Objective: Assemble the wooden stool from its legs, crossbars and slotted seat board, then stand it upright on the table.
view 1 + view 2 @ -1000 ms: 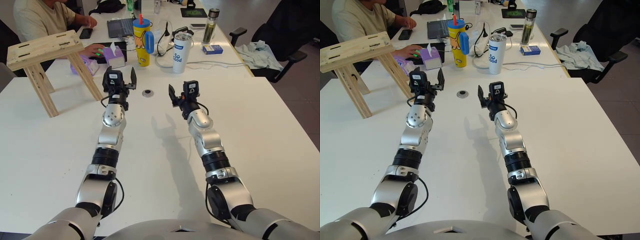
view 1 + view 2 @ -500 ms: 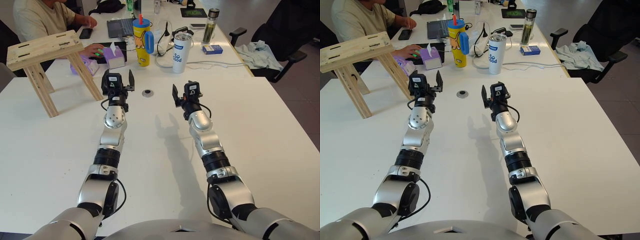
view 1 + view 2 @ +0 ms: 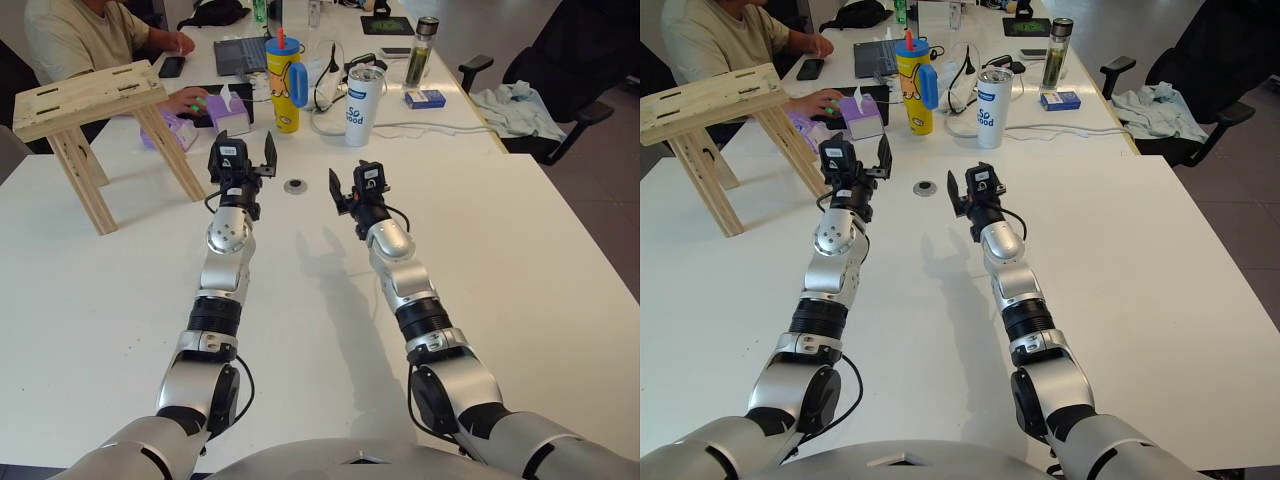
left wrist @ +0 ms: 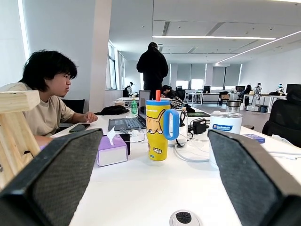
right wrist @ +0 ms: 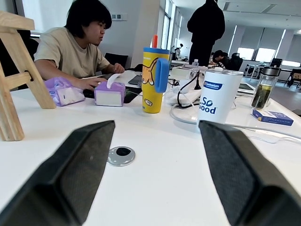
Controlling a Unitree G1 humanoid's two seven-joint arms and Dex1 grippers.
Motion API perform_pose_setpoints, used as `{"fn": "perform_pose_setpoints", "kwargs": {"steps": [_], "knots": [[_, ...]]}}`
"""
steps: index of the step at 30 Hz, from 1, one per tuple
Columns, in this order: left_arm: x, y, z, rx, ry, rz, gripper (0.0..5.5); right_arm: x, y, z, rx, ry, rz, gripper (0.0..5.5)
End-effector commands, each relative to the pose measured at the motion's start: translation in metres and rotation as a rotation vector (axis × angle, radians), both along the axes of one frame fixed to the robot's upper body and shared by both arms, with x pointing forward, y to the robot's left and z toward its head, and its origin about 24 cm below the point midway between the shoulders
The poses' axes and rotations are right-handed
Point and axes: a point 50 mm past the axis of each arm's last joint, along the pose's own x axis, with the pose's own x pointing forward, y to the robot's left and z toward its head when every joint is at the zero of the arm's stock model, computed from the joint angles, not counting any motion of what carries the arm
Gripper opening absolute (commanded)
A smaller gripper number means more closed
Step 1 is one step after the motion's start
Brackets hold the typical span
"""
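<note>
Stool (image 3: 90,100) first: you have it assembled, seat board on top and legs down on the table (image 3: 100,320), standing well to the left of the cable grommet (image 3: 294,186) and a little beyond it. Judged from that, the task looks finished, which would explain why both arms are empty. Your left gripper (image 3: 241,158) hovers just left of the grommet, fingers spread wide with nothing between them. Your right gripper (image 3: 356,190) hangs just right of the grommet, likewise spread and empty. Each wrist view looks out between its splayed pads across the tabletop, so you can confirm no wooden part is caught there.

The surface is plain white, with the grommet set flush in it. Beyond the grommet stand a yellow cup (image 3: 284,88) with a blue handle, a white tumbler (image 3: 364,105) and a purple tissue box (image 3: 229,112), with cables and a laptop (image 3: 243,54) farther back. Behind them lies an open-plan office with rows of desks and ceiling lights.
</note>
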Motion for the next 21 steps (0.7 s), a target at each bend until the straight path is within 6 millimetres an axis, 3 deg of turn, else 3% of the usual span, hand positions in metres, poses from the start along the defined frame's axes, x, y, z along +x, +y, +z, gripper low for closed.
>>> {"fn": "perform_pose_setpoints", "kwargs": {"steps": [1,21], "knots": [[-0.0022,-0.0121,-0.0086,0.001,0.024,-0.026,4.14,0.0016,0.0018,0.0065,0.024,-0.019,-0.003,3.33],[0.002,-0.0215,-0.0038,0.02,0.0,-0.059,4.14,0.0021,0.0073,0.005,0.039,-0.009,0.015,3.33]]}}
